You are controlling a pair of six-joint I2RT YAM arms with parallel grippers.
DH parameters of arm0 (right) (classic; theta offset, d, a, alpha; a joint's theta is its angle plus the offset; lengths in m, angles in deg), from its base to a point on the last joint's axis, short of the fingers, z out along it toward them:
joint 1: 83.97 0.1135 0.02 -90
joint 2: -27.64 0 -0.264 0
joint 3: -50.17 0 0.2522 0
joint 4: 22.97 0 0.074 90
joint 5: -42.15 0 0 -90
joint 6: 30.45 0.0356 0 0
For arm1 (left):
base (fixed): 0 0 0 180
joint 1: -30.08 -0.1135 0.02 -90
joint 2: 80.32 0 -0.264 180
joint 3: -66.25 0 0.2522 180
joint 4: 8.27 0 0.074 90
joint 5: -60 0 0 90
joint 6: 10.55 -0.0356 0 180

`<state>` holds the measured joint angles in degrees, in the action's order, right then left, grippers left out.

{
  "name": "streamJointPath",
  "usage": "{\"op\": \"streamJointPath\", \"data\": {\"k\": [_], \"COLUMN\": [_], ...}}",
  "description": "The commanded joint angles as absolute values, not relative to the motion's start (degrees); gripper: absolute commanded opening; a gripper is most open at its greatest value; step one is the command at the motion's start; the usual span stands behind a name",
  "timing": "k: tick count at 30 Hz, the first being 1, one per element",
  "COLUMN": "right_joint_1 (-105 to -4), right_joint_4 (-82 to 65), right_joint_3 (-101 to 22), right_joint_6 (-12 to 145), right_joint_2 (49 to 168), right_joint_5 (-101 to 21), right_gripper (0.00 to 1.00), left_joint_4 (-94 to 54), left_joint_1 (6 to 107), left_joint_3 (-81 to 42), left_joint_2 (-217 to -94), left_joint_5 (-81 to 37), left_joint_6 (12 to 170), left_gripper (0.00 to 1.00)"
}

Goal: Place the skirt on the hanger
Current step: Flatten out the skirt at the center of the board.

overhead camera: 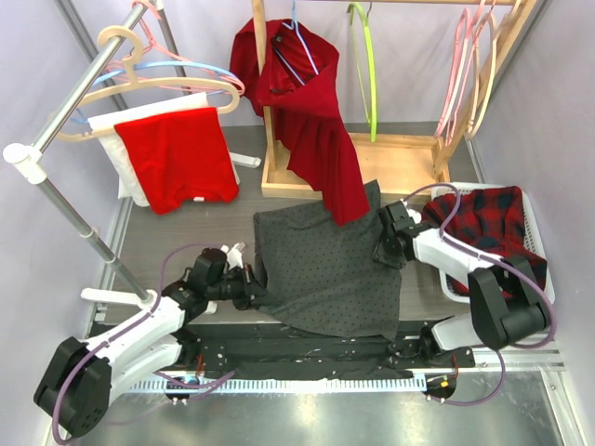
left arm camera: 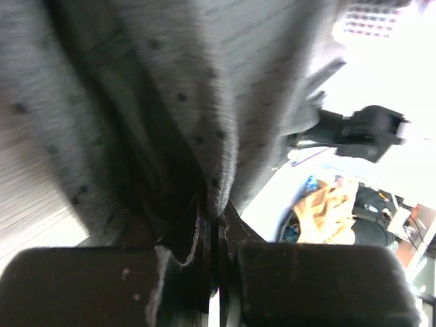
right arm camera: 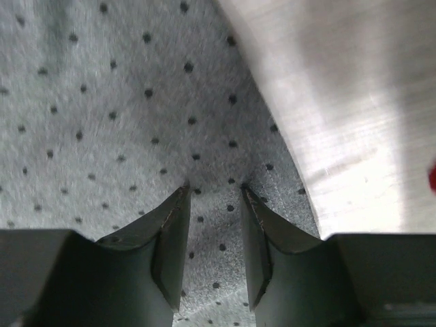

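While the grey dotted skirt (overhead camera: 325, 269) is lying spread flat at the middle of the table (overhead camera: 186, 232), the left gripper (overhead camera: 251, 290) is clenching its left edge. Left wrist view: jaws pressing together, a fold of cloth rising out from between them. Right gripper (overhead camera: 383, 249) is resting on the skirt's right edge, jaws standing apart, released, both tips touching the dotted cloth with flat fabric showing in the gap. A red garment (overhead camera: 321, 139) is draping from the wooden rack (overhead camera: 372, 167) onto the skirt's far edge. Wooden hanger (overhead camera: 116, 39) is hanging on the far-left rail (overhead camera: 84, 88), well apart from the skirt. White basket (overhead camera: 535, 232) is sitting right.
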<state>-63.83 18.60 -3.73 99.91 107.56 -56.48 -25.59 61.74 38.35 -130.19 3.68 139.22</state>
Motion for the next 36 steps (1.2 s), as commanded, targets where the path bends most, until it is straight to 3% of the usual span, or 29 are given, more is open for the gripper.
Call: {"op": "streamJointPath", "data": {"k": [1, 5, 7, 8, 9, 11, 12, 13, 20, 28, 36], "right_joint_1": [-63.6, -63.6, -63.6, -63.5, -63.6, -63.6, -63.5, -63.4, -60.0, -52.6, -43.0], "right_joint_4": [14.3, 14.2, 14.1, 14.1, 14.3, 14.9, 15.3, 15.6, 16.8, 11.2, 4.2], "right_joint_3": [-7.7, -9.8, -10.2, -10.3, -10.3, -11.0, -11.2, -11.7, -12.7, -9.2, -5.5], "right_joint_6": [98.0, 98.3, 98.5, 98.3, 98.2, 97.3, 97.1, 96.5, 95.9, 96.5, 95.8], "right_joint_2": [113.6, 116.1, 115.2, 114.6, 114.0, 111.8, 111.1, 110.0, 107.0, 105.5, 104.3], "right_joint_5": [-61.6, -63.3, -62.9, -62.7, -62.6, -61.8, -61.5, -60.9, -60.0, -55.7, -50.3], "right_gripper": [0.39, 0.38, 0.38, 0.39, 0.4, 0.43, 0.43, 0.45, 0.46, 0.44, 0.43], "left_joint_4": [-33.3, -43.6, -45.6, -45.8, -46.6, -50.4, -51.7, -54.8, -58.2, -48.3, -38.1], "left_joint_1": [63.6, 66.0, 66.2, 66.2, 66.1, 66.2, 66.2, 66.2, 66.0, 61.9, 56.6], "left_joint_3": [40.4, 37.6, 35.4, 34.7, 32.3, 29.6, 26.3, 24.6, 8.1, -0.1, -4.6], "left_joint_2": [-131.9, -135.0, -136.6, -137.4, -137.4, -136.2, -135.7, -135.2, -139.2, -158.2, -172.7], "left_joint_5": [1.5, -9.5, -11.2, -12.2, -13.6, -18.5, -20.5, -22.6, -35.3, -32.5, -30.3], "left_joint_6": [138.3, 136.8, 135.8, 135.4, 134.9, 134.4, 133.5, 133.2, 129.1, 125.8, 123.4], "left_gripper": [0.0, 0.0, 0.11, 0.2, 0.41, 0.59, 0.82, 0.84, 0.9, 0.69, 0.65]}}
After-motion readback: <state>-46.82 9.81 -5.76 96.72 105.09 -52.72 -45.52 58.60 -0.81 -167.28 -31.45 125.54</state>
